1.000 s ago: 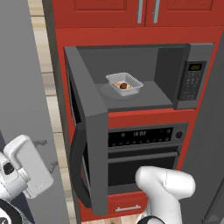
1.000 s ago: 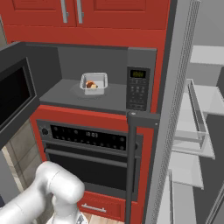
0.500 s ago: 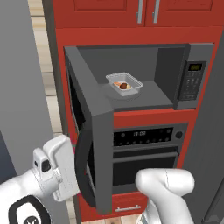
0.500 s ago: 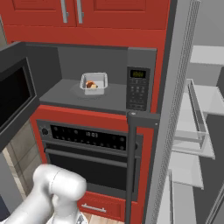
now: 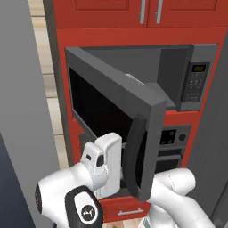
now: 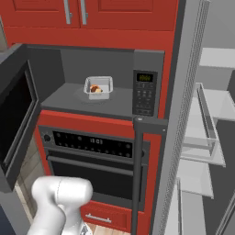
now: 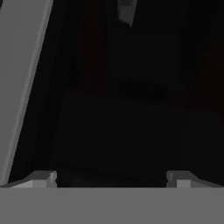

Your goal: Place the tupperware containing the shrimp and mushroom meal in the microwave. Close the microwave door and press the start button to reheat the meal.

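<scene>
The tupperware sits inside the microwave, on its floor, with the orange and brown shrimp and mushroom meal in it. The keypad panel with its green display is to the right. The microwave door stands half swung in, dark window and black bar handle facing me; it hides the tupperware in the left base view. My gripper is low against the door's outer face. In the hand view the gripper is open on nothing, its fingertips wide apart before dark glass.
A grey oven with a control strip and horizontal handle sits under the microwave. Red upper cabinets hang above. A tall grey panel and open wire shelves stand to the right. A grey wall stands left of the door.
The microwave door has swung from wide open to about half shut. My hand has risen from low left and moved in against the door's outer face. The tupperware has not moved.
</scene>
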